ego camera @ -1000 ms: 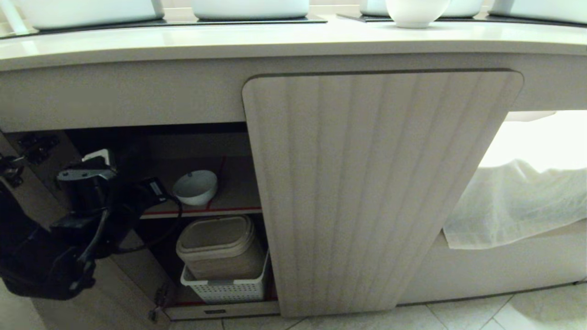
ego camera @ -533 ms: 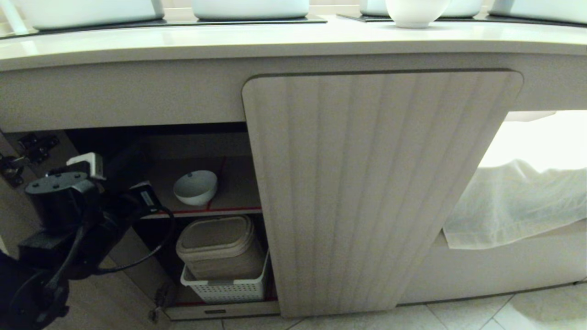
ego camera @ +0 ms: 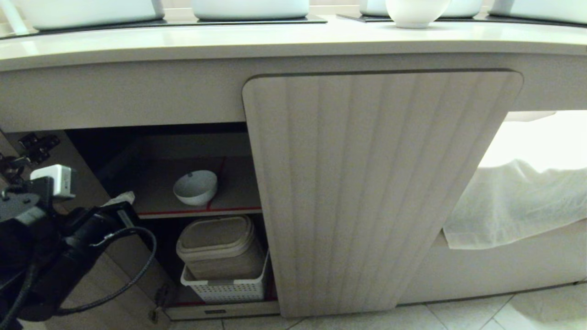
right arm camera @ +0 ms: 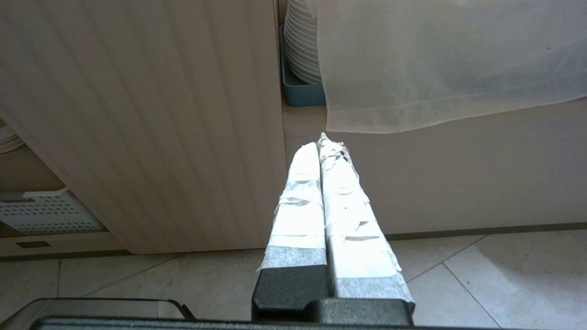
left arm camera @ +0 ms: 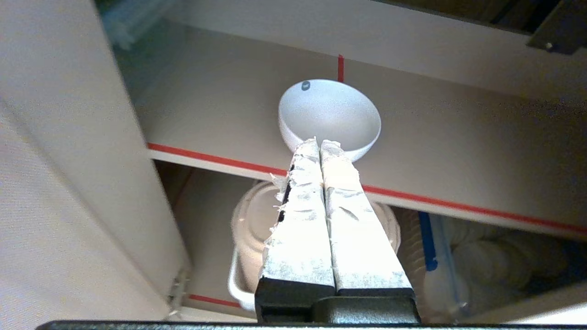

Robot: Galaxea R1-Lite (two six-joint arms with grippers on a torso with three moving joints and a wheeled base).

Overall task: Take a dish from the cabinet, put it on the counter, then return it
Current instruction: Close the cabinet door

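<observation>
The dish [ego camera: 195, 187], a small white bowl with a dark dot near its rim, stands alone on the red-edged shelf [ego camera: 202, 211] inside the open cabinet [ego camera: 367, 183]. In the left wrist view the dish [left arm camera: 330, 114] lies just beyond my left gripper [left arm camera: 320, 143], whose taped fingers are shut with nothing between them. In the head view my left gripper [ego camera: 120, 198] hangs outside the cabinet opening, to the left of the dish and apart from it. My right gripper [right arm camera: 321, 142] is shut and empty, low near the floor before the closed ribbed door. The counter [ego camera: 275, 39] runs above.
A plain white bowl [ego camera: 415, 13] stands on the counter at the right. Under the shelf a lidded beige container [ego camera: 220, 247] sits in a white perforated basket [ego camera: 224, 286]. The open door [ego camera: 124, 270] is at the left. A white cloth [ego camera: 518, 201] hangs right; stacked plates [right arm camera: 300, 41] show behind it.
My left arm has drawn back out of the cabinet, up and to the left, away from the dish. The dish has stayed on the shelf. The right arm is still.
</observation>
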